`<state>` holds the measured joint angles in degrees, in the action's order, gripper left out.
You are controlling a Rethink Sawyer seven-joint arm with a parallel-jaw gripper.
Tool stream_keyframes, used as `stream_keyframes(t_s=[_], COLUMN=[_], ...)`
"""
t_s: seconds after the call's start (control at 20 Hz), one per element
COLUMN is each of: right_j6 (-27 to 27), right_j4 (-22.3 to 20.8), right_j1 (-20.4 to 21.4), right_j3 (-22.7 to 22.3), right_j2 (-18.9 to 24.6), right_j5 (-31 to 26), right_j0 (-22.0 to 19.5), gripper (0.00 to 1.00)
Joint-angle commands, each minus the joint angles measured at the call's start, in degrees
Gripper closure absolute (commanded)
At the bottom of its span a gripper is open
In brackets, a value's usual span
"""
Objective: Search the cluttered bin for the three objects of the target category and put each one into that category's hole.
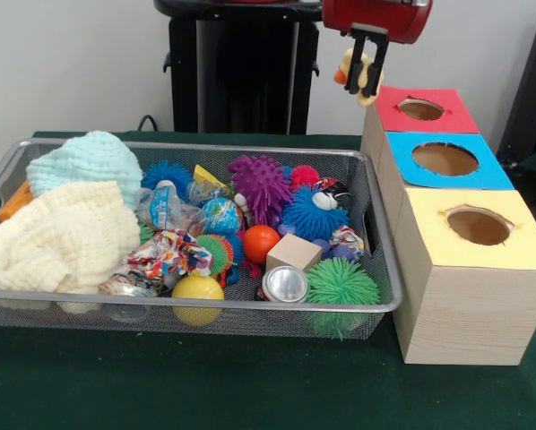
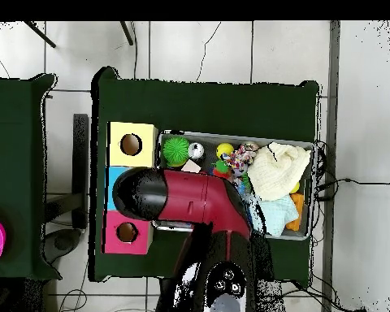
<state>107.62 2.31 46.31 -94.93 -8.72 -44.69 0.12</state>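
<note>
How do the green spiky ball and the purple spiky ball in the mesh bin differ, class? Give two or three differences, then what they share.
1. Colour: the green spiky ball is bright green; the purple spiky ball is purple.
2. Place: the green one lies at the bin's front corner nearest the boxes; the purple one sits toward the back.
3. Neighbours: the green one is beside a silver can; the purple one is beside a blue spiky ball.

Both are round and covered with soft spikes.

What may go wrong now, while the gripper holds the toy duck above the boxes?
1. The gripper holds the toy duck beside the red hole, not over it; dropped now, the duck may hit the box top or the table.
2. The duck is pinched between both fingers, but it may still slip.
</note>
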Motion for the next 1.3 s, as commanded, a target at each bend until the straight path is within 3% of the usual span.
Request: stream_keyframes(t_s=[0.05, 1.0, 1.3], right_j6=[15.11, 16.19, 14.31], right_j4=[2.64, 7.81, 7.44], right_j1=[-1.64, -3.28, -2.43], right_j3=[-5.65, -5.69, -9.23], right_j2=[-0.12, -2.37, -3.37], right_j5=[1.14, 1.86, 4.43], right_j0=[1.99, 6.79, 7.10], gripper=[1.00, 1.00, 1.00])
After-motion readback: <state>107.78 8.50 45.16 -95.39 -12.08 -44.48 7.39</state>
